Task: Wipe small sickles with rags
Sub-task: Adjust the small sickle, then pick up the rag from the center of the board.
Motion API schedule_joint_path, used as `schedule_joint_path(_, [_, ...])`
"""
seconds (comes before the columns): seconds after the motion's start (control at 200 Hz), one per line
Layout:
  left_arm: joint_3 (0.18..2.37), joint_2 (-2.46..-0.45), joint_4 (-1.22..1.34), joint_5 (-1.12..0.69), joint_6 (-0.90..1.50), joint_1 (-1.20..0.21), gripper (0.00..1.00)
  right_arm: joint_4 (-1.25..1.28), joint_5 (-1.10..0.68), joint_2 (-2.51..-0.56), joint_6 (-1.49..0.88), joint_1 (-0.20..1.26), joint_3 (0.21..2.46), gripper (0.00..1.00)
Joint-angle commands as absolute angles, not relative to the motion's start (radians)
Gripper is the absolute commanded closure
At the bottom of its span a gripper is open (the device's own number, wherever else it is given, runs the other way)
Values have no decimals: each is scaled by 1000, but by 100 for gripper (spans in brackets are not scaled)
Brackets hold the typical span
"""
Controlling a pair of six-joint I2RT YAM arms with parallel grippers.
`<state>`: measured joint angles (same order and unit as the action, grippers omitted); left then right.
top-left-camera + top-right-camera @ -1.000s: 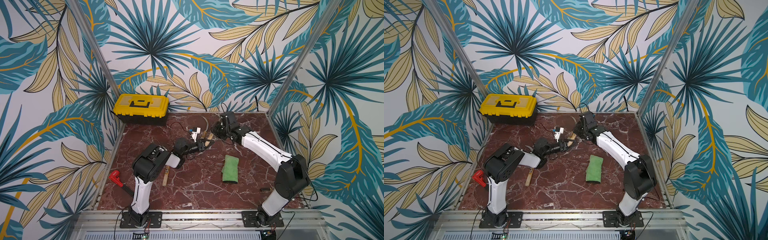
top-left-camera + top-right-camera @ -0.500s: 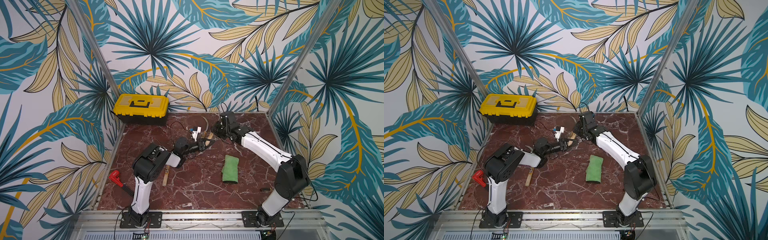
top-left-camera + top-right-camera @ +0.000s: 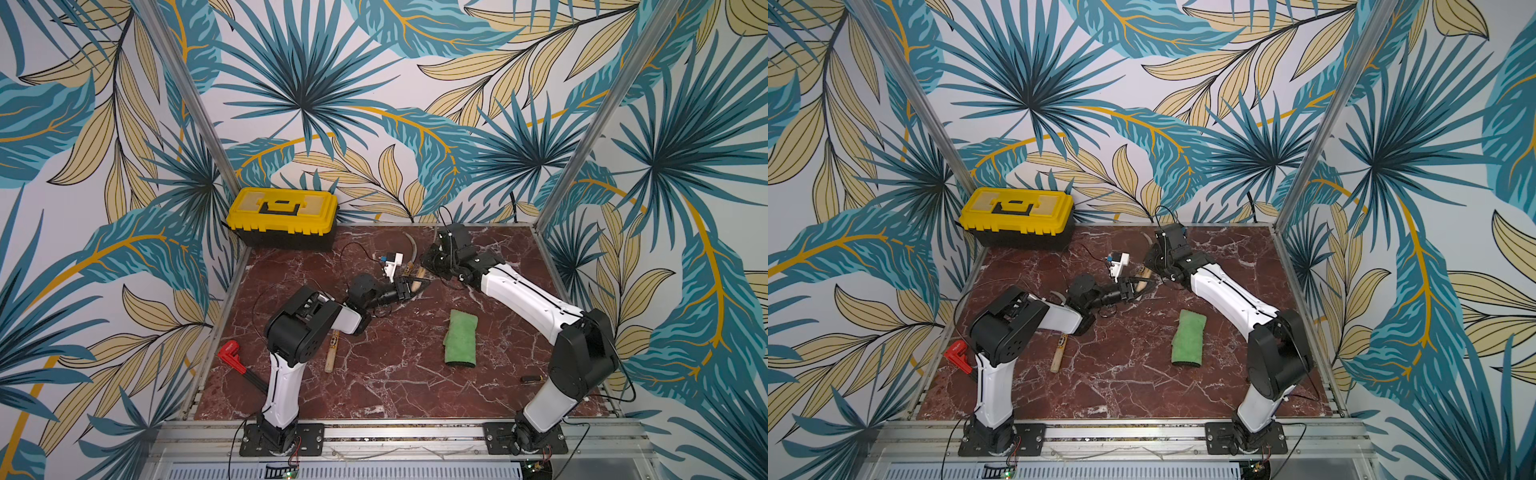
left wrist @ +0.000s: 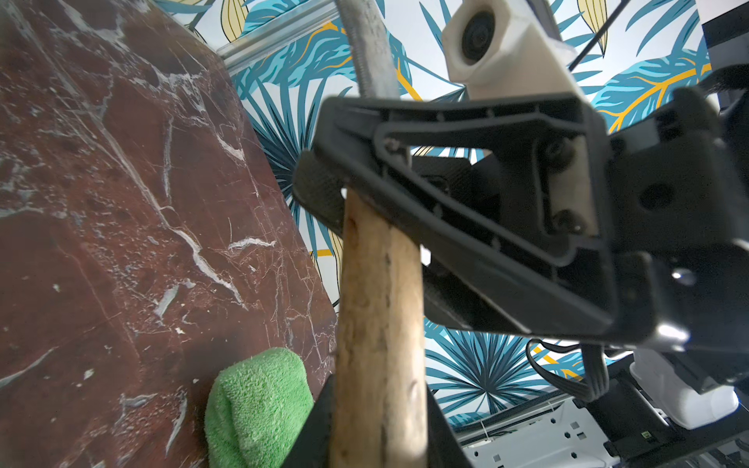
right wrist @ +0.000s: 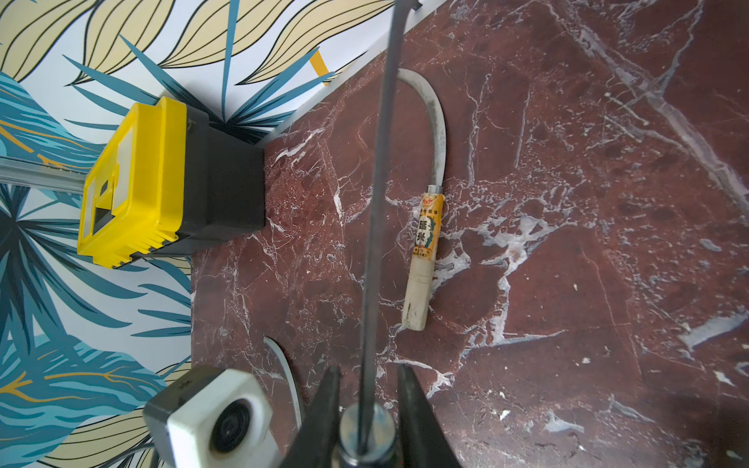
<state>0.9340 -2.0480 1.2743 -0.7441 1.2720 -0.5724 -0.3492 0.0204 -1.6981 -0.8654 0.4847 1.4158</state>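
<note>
In both top views the left claw (image 3: 408, 286) and the right claw (image 3: 432, 261) meet over the back-middle of the marble worktop (image 3: 395, 386). Both grasp the held sickle (image 3: 419, 275) — the left on its pale wooden handle, the right at the blade end. The green microfibre cloth (image 3: 460, 338) lies folded on the worktop nearer the front, well apart from both claws. The labelled sickle (image 3: 411, 249) lies flat just behind the claws. The third sickle (image 3: 331, 353) shows only its handle, beside the left arm. A yellow toolbox (image 3: 282, 218) sits in the back left corner, and a red-handled tool (image 3: 230, 353) lies at the left edge.

In the left wrist view the handle runs out from between the left claw's fingers (image 4: 320, 429). The right claw is clenched where handle meets blade, and the cloth lies on the marble beyond.

The right wrist view looks along the blade edge-on — its ferrule pinched between the right claw's fingers (image 5: 330, 401). Beyond it the labelled sickle lies flat on the marble, near the toolbox.
</note>
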Motion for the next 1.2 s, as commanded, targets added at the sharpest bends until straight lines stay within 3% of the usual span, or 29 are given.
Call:
schedule_joint_path(0.0, [965,-2069,1287,-735,1270,-574,71,-367,-3,-1678,-871,513,1385,88])
schedule_joint_path(0.1, [966,-2071,1287,-736,1271,-575,76,-359,-5,-1678,-879,514,1376,88])
schedule_joint_path(0.245, [966,-2075,1287,-732,1273,-575,100,-355,-3,-1677,-881,519,1372,88])
schedule_joint_path(0.391, [959,-2070,1287,-726,1264,-572,100,-354,4,-1660,-879,520,1361,82])
schedule_joint_path(0.561, [929,-2041,1287,-713,1244,-559,100,-444,45,-1603,-800,515,1382,52])
schedule_joint_path(0.681, [903,-2026,1287,-714,1242,-551,100,-596,43,-1553,-713,502,1451,39])
schedule_joint_path(0.926, [845,-1991,1292,-705,1241,-545,100,-961,89,-1478,-555,493,1515,29])
schedule_joint_path(1.197, [796,-1946,1297,-679,1247,-545,100,-983,141,-1398,-612,477,1228,27])
